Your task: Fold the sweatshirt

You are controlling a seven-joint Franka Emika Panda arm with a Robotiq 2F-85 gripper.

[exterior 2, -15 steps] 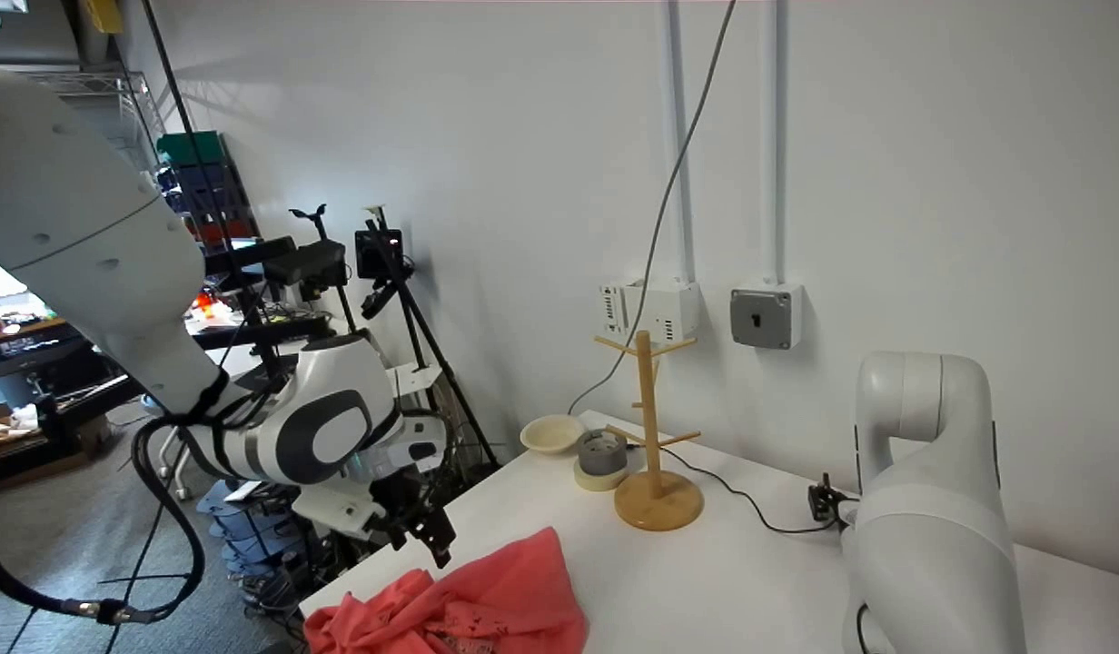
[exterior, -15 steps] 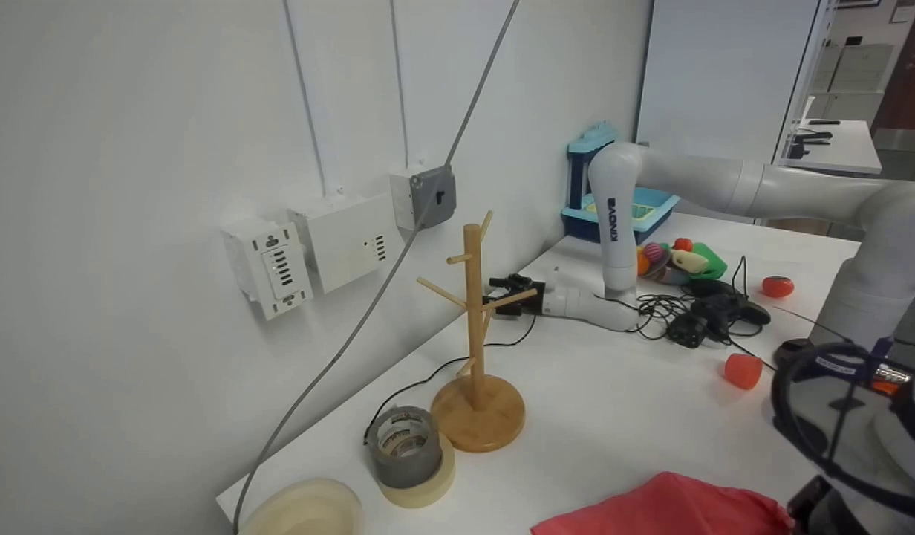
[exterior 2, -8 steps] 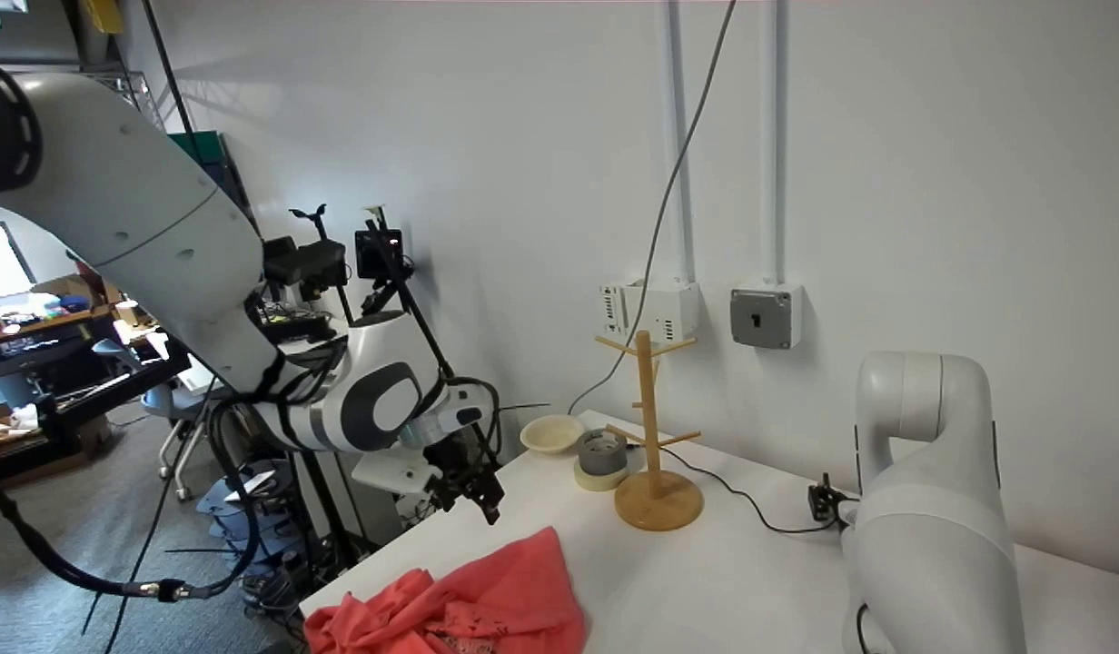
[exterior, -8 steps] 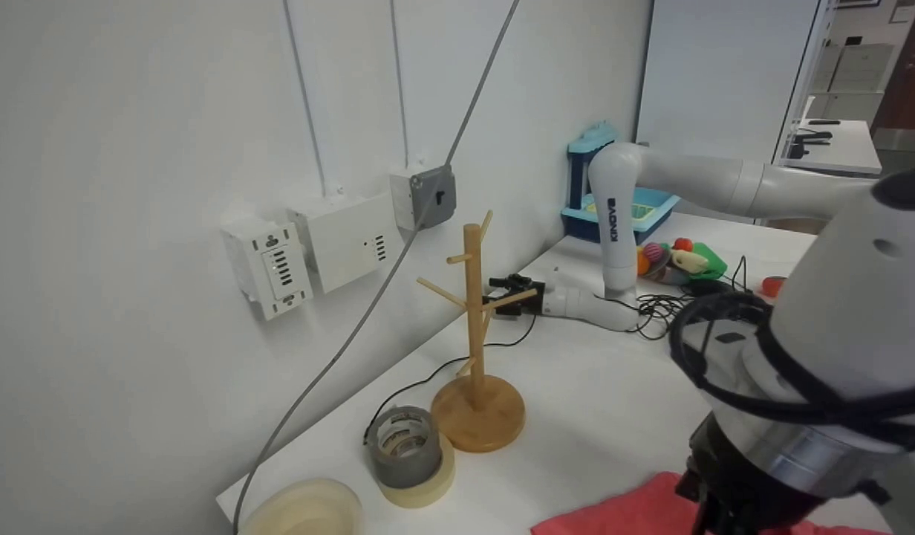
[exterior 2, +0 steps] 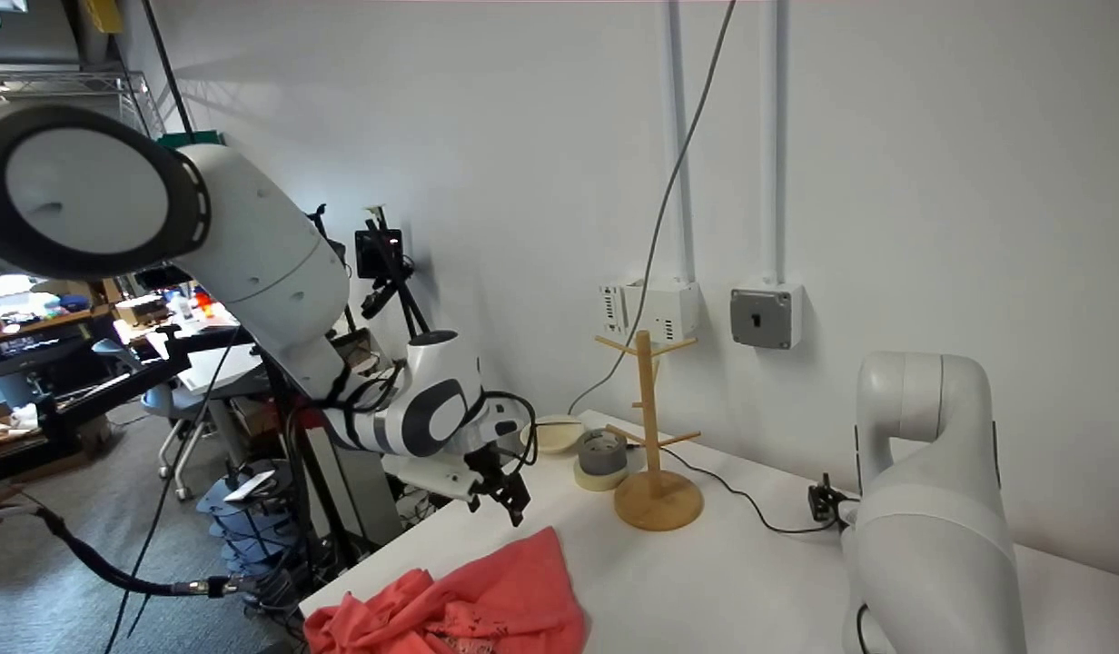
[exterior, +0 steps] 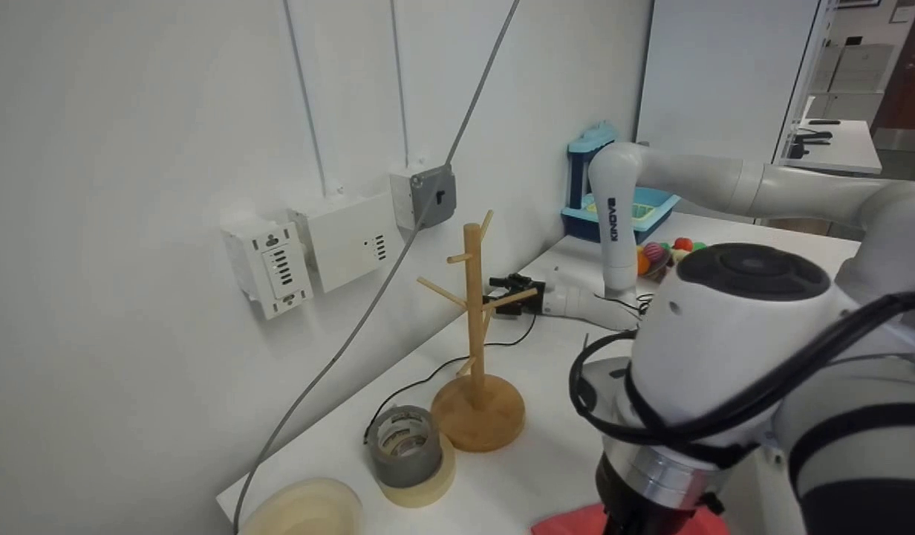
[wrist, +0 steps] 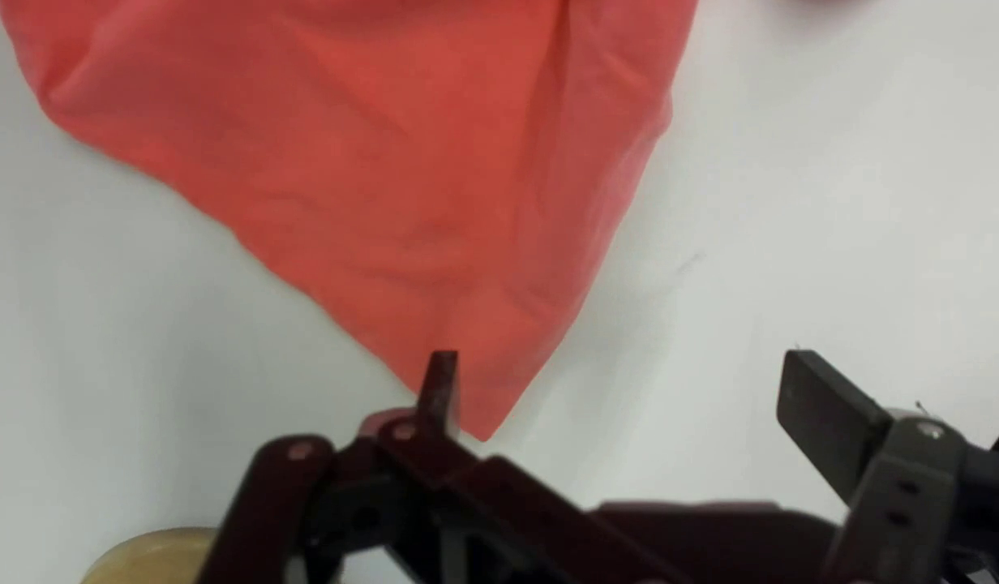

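Within the last 1 s the arm [exterior 2: 292, 272] has swung to the right in an exterior view, bringing its gripper [wrist: 617, 385] close to the far, pointed corner of the sweatshirt [exterior 2: 514, 590]. In an exterior view the same swing puts the arm [exterior: 710, 349] in front of much of the red cloth. The sweatshirt itself has not stirred: it lies at the near left of the table [exterior 2: 705, 590], rumpled on its left and smoother on its right, apart from the wooden stand [exterior 2: 650, 427] farther off. So the cloth is no nearer to folded, but the gripper looks better placed to begin.

In the wrist view the gripper is spread wide with nothing in its grasp. The tip of what seems to be that corner shows just inside the left finger [wrist: 441, 385], which overlaps the cloth's edge; the right finger [wrist: 832, 418] shows over the table, well to the right of it. Whether the left finger touches fabric I cannot tell.

My reading is that a pinch on this corner is being set up. The next move likely calls for centring the corner between the 2 fingers, then descending and squeezing. Closing from here could nudge the tip aside or catch too little cloth.
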